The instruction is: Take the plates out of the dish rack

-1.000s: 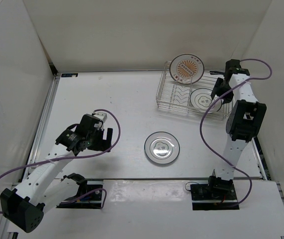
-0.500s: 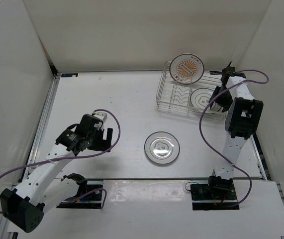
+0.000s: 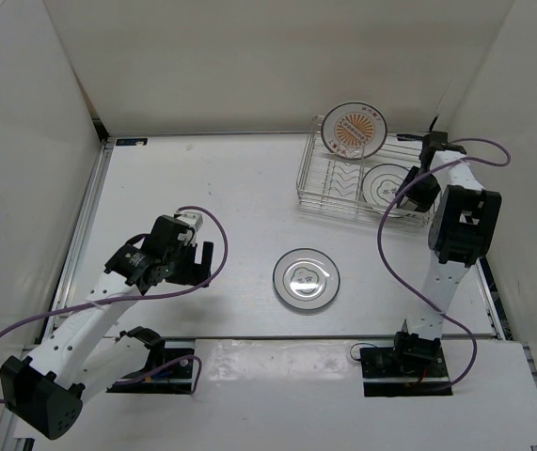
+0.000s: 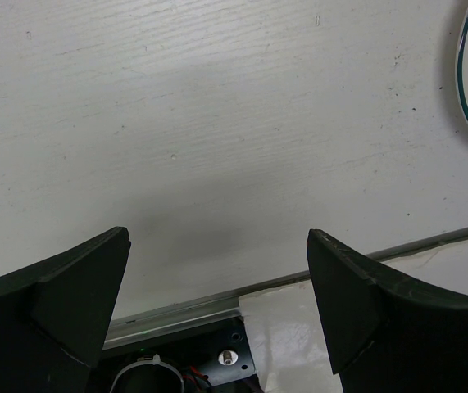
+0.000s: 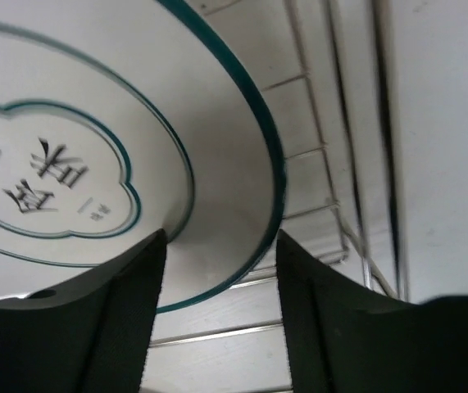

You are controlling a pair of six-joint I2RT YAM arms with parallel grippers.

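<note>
One sunburst plate (image 3: 353, 129) stands upright at the dish rack's (image 3: 329, 180) far-left corner. The teal-rimmed plate (image 5: 94, 164) lies nearer, and its right edge sits between the half-open fingers of the right gripper (image 5: 221, 246), not yet pinched. Dark characters mark its centre, unreadable to me. The left gripper (image 4: 217, 303) hangs wide open and empty, well away.

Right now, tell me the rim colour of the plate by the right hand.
Dark teal on the white plate, clearest in the right wrist view.
</note>
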